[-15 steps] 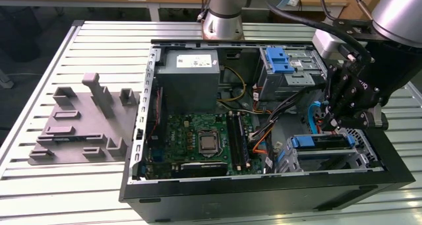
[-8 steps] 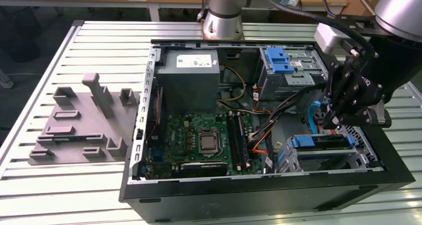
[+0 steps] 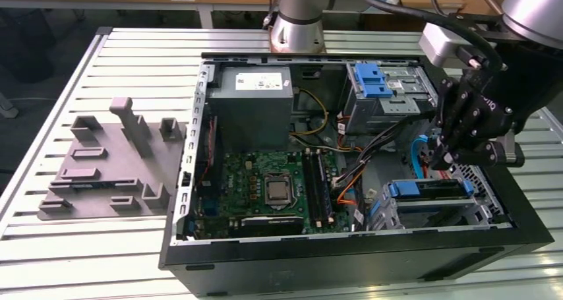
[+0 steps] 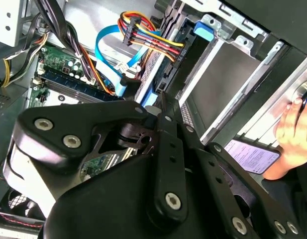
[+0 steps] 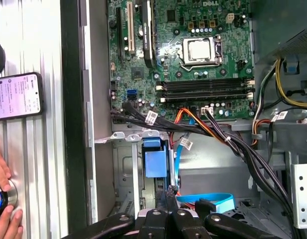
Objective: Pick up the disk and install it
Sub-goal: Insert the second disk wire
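We see the gripper (image 3: pixel 440 156) above the case's (image 3: pixel 352 260) drive bay, the disk (image 3: pixel 428 190) seated there, finger state unclear.

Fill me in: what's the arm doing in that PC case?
The arm's pincer hangs inside the open computer case, just above the lower drive cage at the exterior view's right. The disk, with blue rails, sits in that cage. I can't tell whether the pincer is touching it or whether it is fully seated. In the first wrist view, a person's hand rests on the table outside the case, near a phone.
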Available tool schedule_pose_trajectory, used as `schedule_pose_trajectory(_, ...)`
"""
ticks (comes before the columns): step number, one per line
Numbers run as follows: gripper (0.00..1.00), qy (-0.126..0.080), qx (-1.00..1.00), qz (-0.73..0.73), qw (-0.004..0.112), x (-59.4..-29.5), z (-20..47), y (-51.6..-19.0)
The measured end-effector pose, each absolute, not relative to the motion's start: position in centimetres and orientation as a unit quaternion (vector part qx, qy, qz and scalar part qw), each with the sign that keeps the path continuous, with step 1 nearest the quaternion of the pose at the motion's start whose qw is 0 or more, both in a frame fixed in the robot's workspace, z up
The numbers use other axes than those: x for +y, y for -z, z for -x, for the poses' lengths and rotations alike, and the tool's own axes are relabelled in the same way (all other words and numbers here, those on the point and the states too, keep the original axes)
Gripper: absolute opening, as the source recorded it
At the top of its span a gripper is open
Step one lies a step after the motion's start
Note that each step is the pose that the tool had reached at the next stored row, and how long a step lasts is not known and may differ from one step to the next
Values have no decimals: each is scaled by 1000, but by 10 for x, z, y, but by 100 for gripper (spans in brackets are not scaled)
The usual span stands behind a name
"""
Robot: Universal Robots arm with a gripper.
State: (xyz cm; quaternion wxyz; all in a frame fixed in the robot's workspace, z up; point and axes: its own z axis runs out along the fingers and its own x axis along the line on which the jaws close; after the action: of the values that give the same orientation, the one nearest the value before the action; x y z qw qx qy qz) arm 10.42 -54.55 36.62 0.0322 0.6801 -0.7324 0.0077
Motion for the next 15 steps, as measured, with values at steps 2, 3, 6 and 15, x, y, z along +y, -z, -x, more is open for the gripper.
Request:
schedule_pose_trajectory(2,11,-8,-732,-680,32,-546,-103,-366)
schedule_pose_trajectory(3,11,-8,-732,-680,32,-546,-103,-367)
schedule_pose_trajectory(6,11,-8,-732,-680,32,-545,-103,-369)
schedule_pose_trajectory(15,11,-8,-732,-680,32,-543,-103,-379)
